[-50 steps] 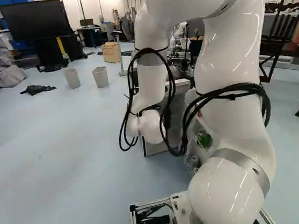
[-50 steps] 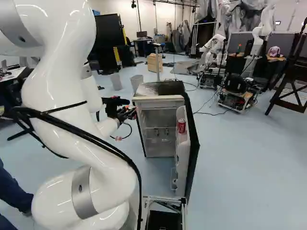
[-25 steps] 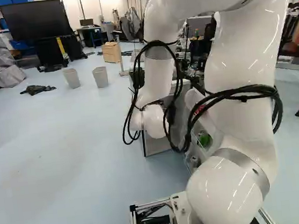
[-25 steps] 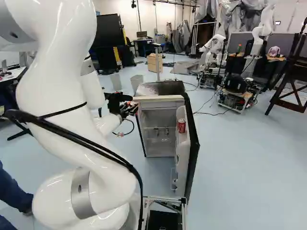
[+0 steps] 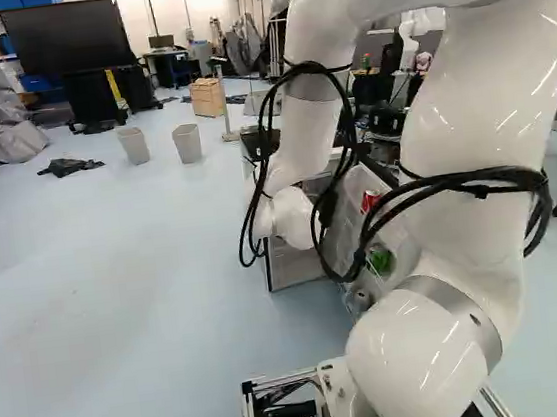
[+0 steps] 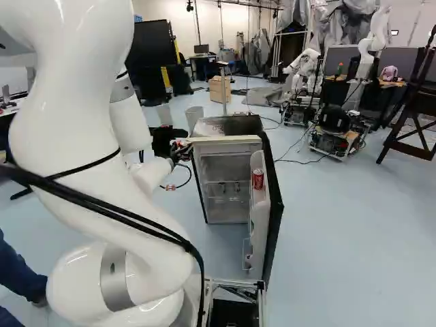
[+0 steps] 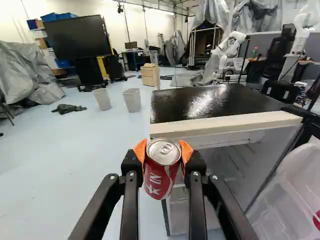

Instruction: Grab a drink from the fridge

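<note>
Red and silver, one can [image 7: 161, 172] is clamped in the claw [image 6: 182, 146], left of the open fridge [image 6: 228, 125]; another red can [image 6: 257, 179] stands in its door [image 6: 259, 225], right.

Pale blue floor [image 5: 116, 287], wooden drawers [image 5: 208, 98], black screen [image 5: 68, 37], white wall [image 5: 170, 9].

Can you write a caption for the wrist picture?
The claw grips a red can beside the open fridge.

One fridge [image 7: 210, 102], two red cans [image 7: 161, 172], two bins [image 7: 132, 101], seemingly one green item [image 5: 381, 258].
</note>
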